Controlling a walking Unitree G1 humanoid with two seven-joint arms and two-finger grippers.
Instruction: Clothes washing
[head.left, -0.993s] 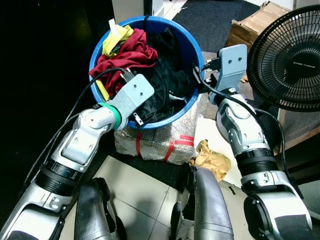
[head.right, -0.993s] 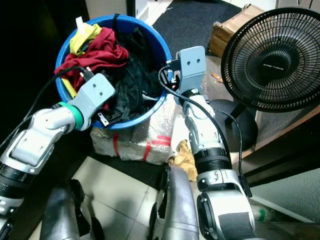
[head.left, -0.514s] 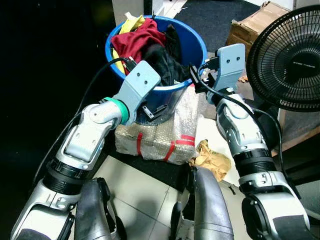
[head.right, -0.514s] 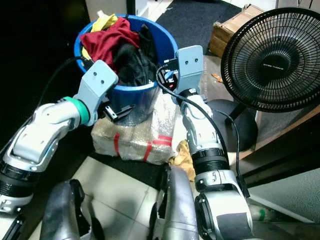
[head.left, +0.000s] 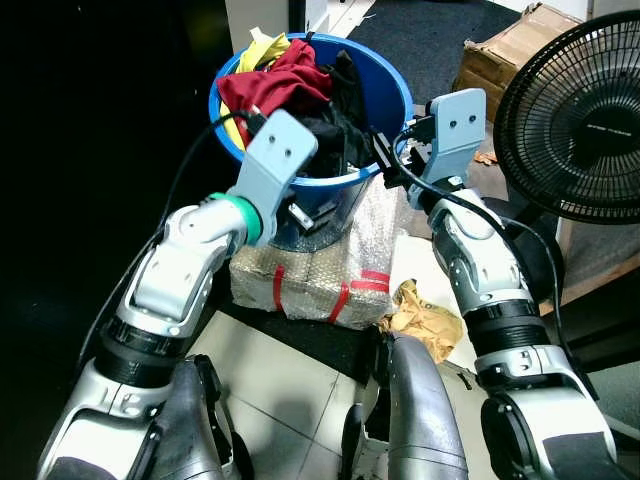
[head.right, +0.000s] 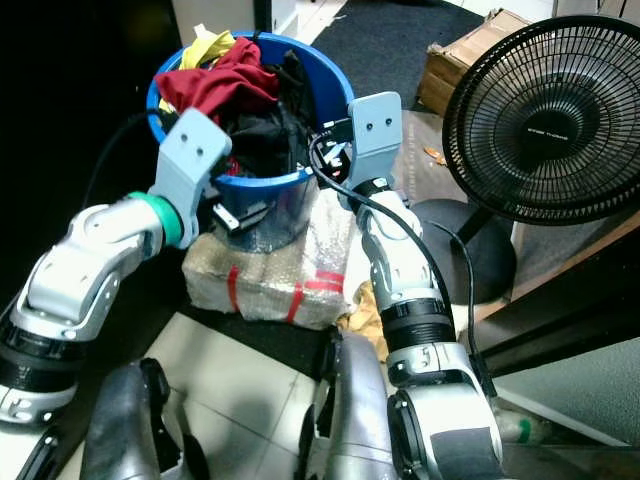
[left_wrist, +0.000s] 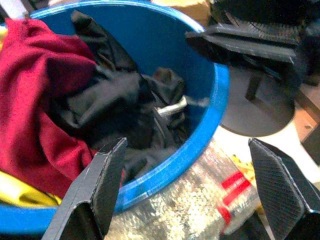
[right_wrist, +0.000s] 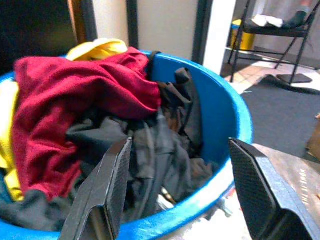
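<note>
So the blue tub (head.left: 385, 95) of clothes (head.left: 290, 85) stayed on the wrapped box (head.left: 320, 270) over the last second. Now it sits between the fingers of both grippers, left gripper (left_wrist: 185, 190) and right gripper (right_wrist: 175, 185), spread wide at its rim. Looks like carrying it off comes next.

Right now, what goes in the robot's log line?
left gripper: open, at blue basin | right gripper: open, opposite rim | red garment: inside

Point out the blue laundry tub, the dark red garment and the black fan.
blue laundry tub (head.left: 392, 92), left eye view, on its inner right wall.
dark red garment (right_wrist: 75, 95), right wrist view, on the middle of its top fold.
black fan (head.right: 548, 110), right eye view, on the hub of the front grille.
</note>
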